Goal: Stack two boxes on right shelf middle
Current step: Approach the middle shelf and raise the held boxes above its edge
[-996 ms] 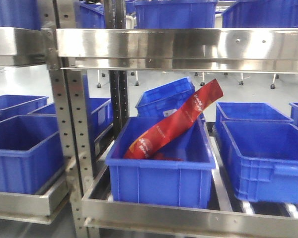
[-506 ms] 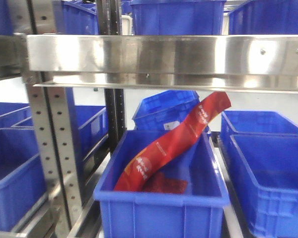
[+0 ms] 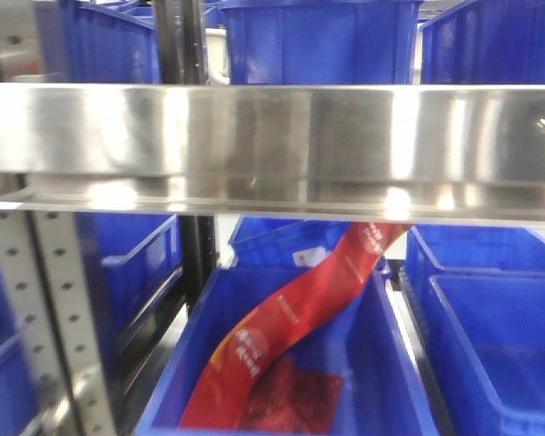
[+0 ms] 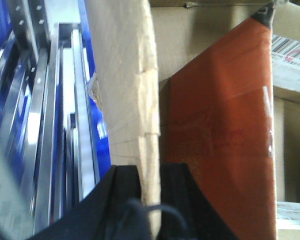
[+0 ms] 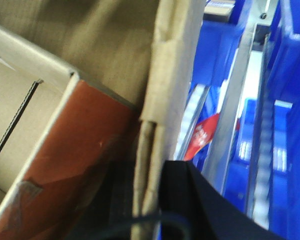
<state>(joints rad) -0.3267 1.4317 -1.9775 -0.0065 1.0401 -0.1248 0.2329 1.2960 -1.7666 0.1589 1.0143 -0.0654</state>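
A brown cardboard box (image 4: 125,75) fills the left wrist view, and my left gripper (image 4: 150,175) is shut on its pale wall edge, one black finger on each side. Its inside face (image 4: 215,150) looks red-brown. The right wrist view shows a box (image 5: 160,75) with the same red-brown inside, and my right gripper (image 5: 147,185) is shut on its creased wall. The front view shows neither box nor gripper. A shiny steel lip of the right shelf (image 3: 272,136) spans that view. I cannot tell whether it is the middle level.
Blue plastic bins (image 3: 318,41) stand on the level above the lip. Below it, a blue bin (image 3: 381,363) holds a long red bag (image 3: 291,327), with more bins to the right (image 3: 490,318). A perforated grey upright (image 3: 45,318) rises at the left. Steel rails (image 4: 55,125) run beside the box.
The front view has closed in on the rack. The steel lip now looks larger and sits lower in the frame, and the bin with the red bag has slid toward the bottom edge.
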